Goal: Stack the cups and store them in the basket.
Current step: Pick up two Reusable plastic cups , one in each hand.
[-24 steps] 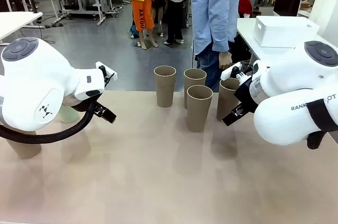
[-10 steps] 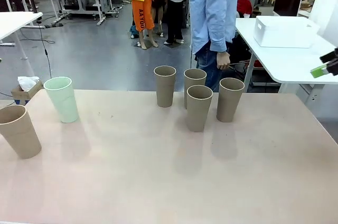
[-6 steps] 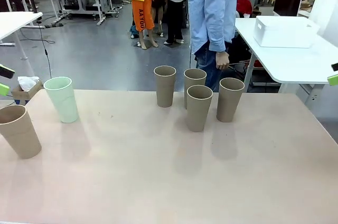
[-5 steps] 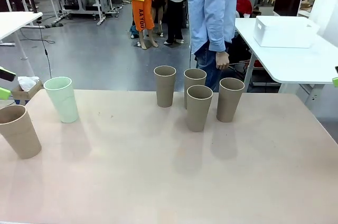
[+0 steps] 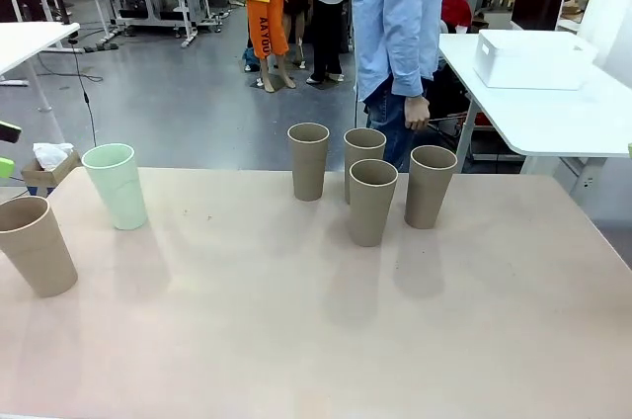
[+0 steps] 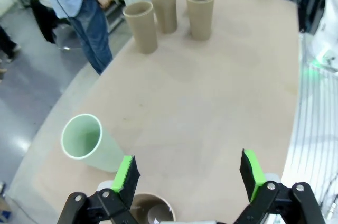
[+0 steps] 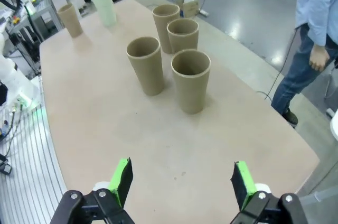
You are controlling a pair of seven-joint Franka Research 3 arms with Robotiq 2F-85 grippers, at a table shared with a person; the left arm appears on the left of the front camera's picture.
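Note:
Four tan cups stand upright in a cluster at the table's far middle: one (image 5: 308, 160), one (image 5: 363, 150), one (image 5: 372, 202) and one (image 5: 431, 186). A mint-green cup (image 5: 115, 185) and a fifth tan cup (image 5: 38, 246) stand at the left. The white basket (image 5: 531, 58) sits on another table at the back right. My left gripper (image 6: 189, 174) hangs open high over the mint cup (image 6: 87, 142) and the tan cup (image 6: 153, 213). My right gripper (image 7: 182, 182) is open above the table, well short of the cluster (image 7: 190, 80).
A person in a blue shirt (image 5: 400, 14) stands at the far edge just behind the cluster, one hand (image 5: 418, 111) hanging down. The tan table (image 5: 296, 340) is bare in front of the cups.
Both arms, which stood low over the table's sides, have lifted and pulled out of the front view; the fingertips slid off its edges. No cup has moved.

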